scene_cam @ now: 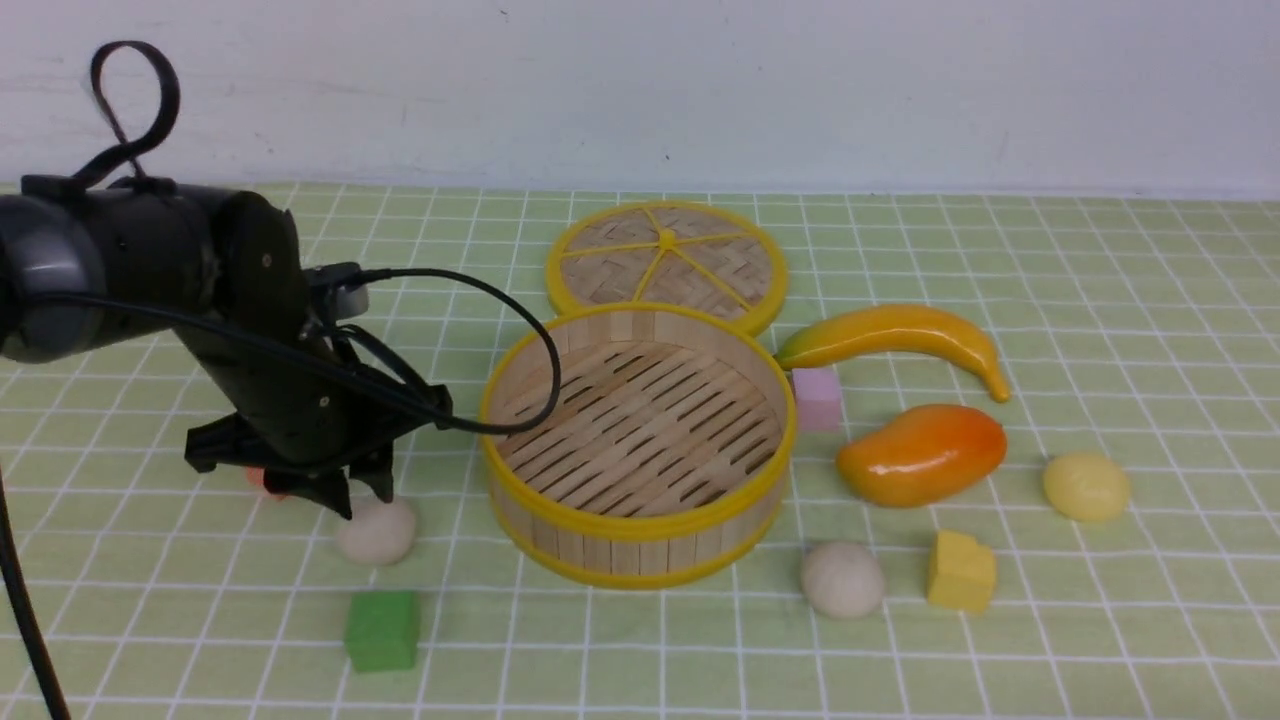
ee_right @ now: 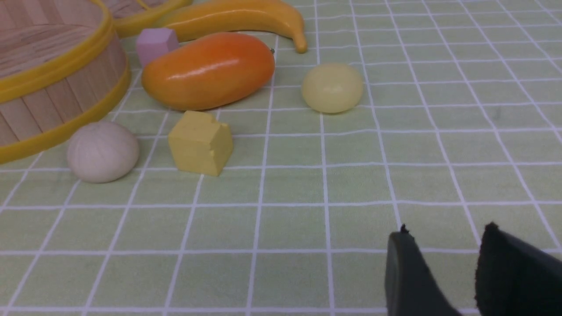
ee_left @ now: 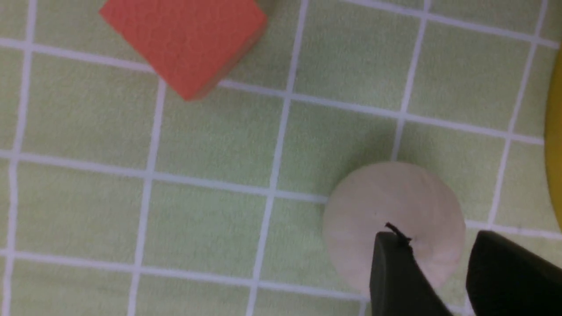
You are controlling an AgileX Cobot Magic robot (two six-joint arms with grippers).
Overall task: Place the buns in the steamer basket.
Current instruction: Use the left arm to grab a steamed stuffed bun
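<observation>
The steamer basket stands mid-table with nothing in it. One beige bun lies to its left, directly under my left gripper. In the left wrist view that gripper is open above this bun; one finger overlaps the bun, the other stands beside it. A second beige bun lies in front of the basket on the right. The pale yellow bun lies further right. My right gripper hovers open and empty over bare cloth, well short of the buns.
A red cube lies near the left gripper and a green cube in front of it. The woven lid lies behind the basket. A banana, mango, pink cube and yellow cube crowd the right side.
</observation>
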